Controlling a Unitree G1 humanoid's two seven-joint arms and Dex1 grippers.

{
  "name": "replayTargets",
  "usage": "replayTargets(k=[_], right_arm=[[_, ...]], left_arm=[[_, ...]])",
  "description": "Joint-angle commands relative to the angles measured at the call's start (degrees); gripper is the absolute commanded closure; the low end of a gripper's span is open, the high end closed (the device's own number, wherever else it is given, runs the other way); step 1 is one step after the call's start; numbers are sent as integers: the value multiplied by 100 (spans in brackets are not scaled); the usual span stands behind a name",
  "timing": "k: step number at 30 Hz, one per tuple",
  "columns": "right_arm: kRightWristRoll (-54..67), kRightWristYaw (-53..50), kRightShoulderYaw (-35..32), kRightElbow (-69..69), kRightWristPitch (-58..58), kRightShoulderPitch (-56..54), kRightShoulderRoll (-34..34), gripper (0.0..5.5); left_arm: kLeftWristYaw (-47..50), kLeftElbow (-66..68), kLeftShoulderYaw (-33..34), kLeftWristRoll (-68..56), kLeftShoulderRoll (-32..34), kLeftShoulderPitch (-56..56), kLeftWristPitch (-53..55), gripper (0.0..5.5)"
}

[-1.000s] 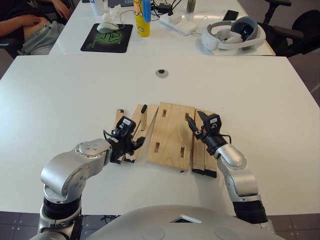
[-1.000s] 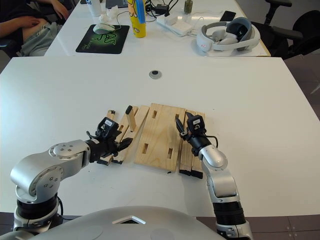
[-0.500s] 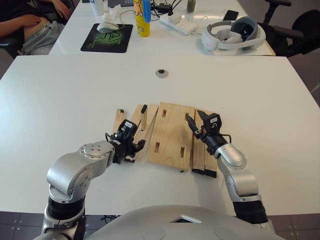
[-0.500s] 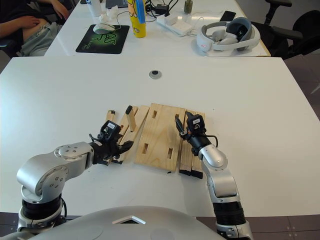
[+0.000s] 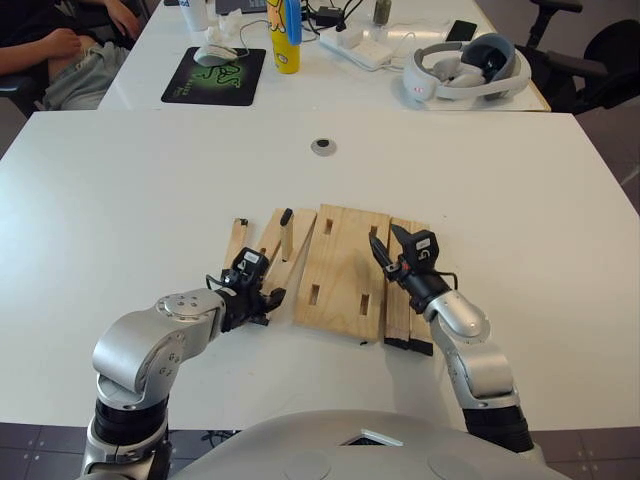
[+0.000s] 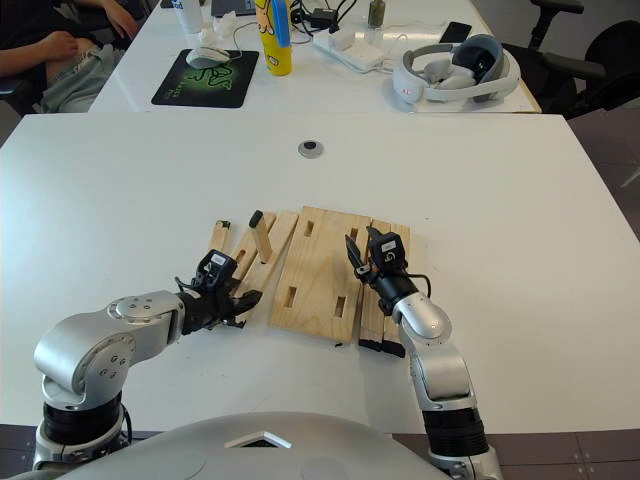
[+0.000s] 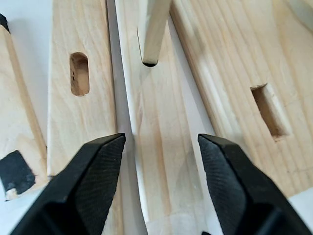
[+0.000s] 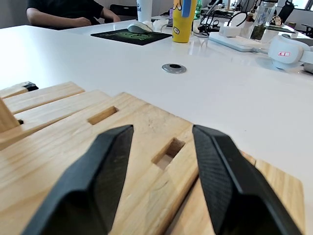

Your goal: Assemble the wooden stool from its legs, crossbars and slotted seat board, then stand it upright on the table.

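Note:
The slotted seat board lies flat mid-table. Left of it lie several legs, and a short crossbar stands upright in one leg's slot. More wooden pieces lie along the board's right edge. My left gripper is open just above the near ends of the left legs; in the left wrist view its fingers straddle a slotted leg. My right gripper is open over the board's right side, and in the right wrist view it faces a slot.
A round grommet sits in the tabletop beyond the wood. On the table behind are a mouse pad, a yellow bottle and a headset. Bare white tabletop surrounds the parts.
My left gripper has lowered slightly, staying by the near ends of the legs. My right gripper has shifted slightly nearer. The wood has not moved.

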Motion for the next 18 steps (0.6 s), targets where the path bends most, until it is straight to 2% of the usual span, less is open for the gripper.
replayTargets(k=[1,17,18], right_arm=[[-40,-61,20,-68,-3,81,34,327],[-43,-123,29,-244,99,167,67,327],[-44,-137,22,-262,104,181,71,327]], left_arm=[[-80,46,-3,60,111,-28,8,272],[-307,121,-340,34,357,25,47,272],[-326,218,-342,57,381,10,-22,285]])
